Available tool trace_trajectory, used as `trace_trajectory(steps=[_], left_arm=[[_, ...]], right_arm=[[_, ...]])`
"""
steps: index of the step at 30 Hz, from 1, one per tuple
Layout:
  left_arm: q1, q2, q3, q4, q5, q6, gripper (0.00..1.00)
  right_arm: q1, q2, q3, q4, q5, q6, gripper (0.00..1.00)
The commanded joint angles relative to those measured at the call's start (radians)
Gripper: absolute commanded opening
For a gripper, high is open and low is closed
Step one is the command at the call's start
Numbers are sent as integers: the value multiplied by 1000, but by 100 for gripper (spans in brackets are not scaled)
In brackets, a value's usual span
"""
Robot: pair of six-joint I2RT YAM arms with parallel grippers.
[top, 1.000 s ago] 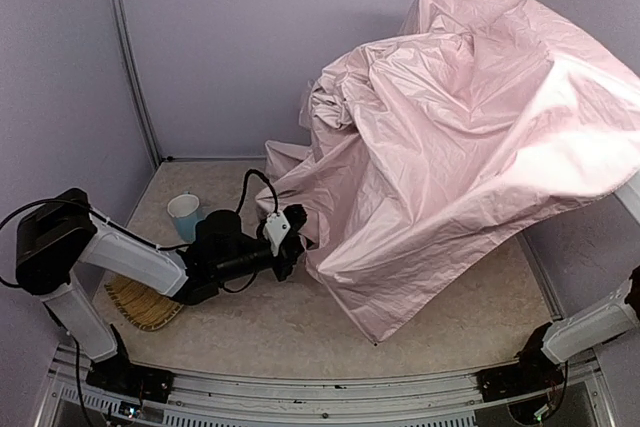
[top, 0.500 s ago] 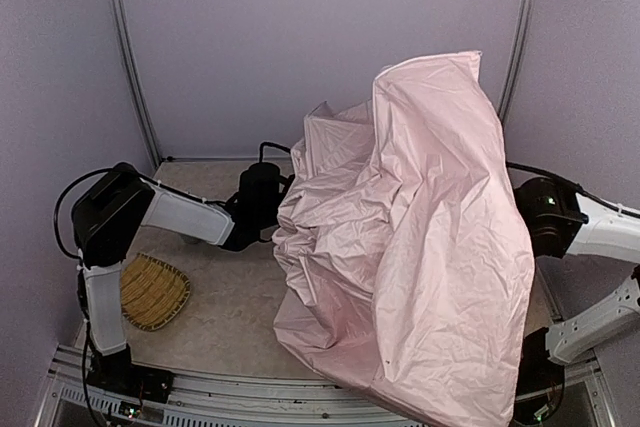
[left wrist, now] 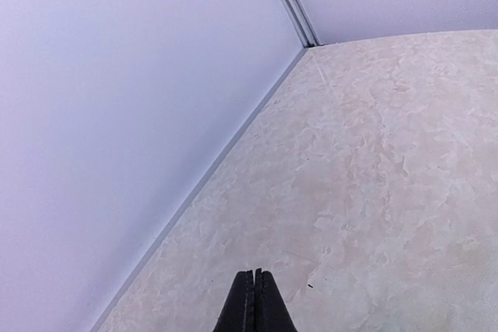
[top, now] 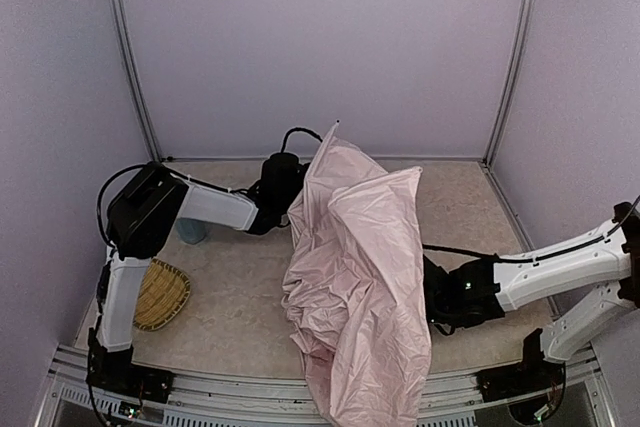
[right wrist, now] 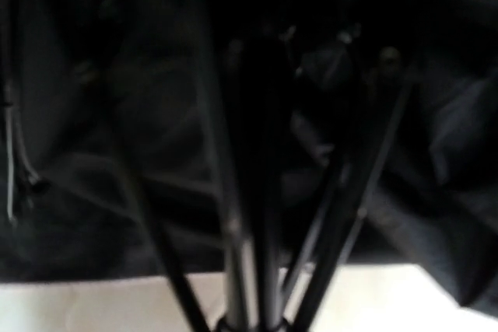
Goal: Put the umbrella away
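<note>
Top external view: the umbrella (top: pixel 355 277) sat mid-table, its pale pink canopy collapsed into a crumpled, roughly upright heap. The top point was toward the far wall and the lower folds spilled over the near edge of the table (top: pixel 230 297). The right arm (top: pixel 540 277) reached in from the right, low, with its wrist end going under the fabric, so the right gripper was hidden there. Right wrist view was mostly dark: black underside, thin ribs and shaft (right wrist: pixel 233 215) running up from the bottom centre. The fingers hardly stood out from the dark parts, but the jaws were gripping the umbrella. The left arm (top: pixel 215 209) stretched to the far side, just beside the canopy's left edge. The left gripper (left wrist: pixel 254 305) was pressed fully closed on nothing, over bare table near the wall. A blue cup (top: pixel 192 233) peeked out behind the left arm, and a woven basket (top: pixel 160 292) lay near left.
</note>
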Motion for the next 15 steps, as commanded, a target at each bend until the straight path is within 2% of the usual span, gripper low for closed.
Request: trace_trajectory(steps=[1, 2, 5, 7, 11, 15], left_arm=[[-4, 56, 76, 23, -96, 20, 2], [-3, 64, 92, 26, -123, 22, 2], [-1, 97, 137, 52, -252, 7, 15], [8, 126, 194, 42, -348, -9, 37], [31, 186, 384, -108, -560, -79, 71], [65, 153, 442, -210, -579, -182, 89]], right_arm=[[16, 140, -22, 84, 19, 104, 0], [16, 172, -18, 79, 20, 129, 0], [13, 242, -6, 73, 16, 201, 0], [6, 281, -2, 75, 18, 239, 0], [-37, 340, 19, 52, -29, 319, 0], [-79, 354, 50, 0, -101, 343, 0]])
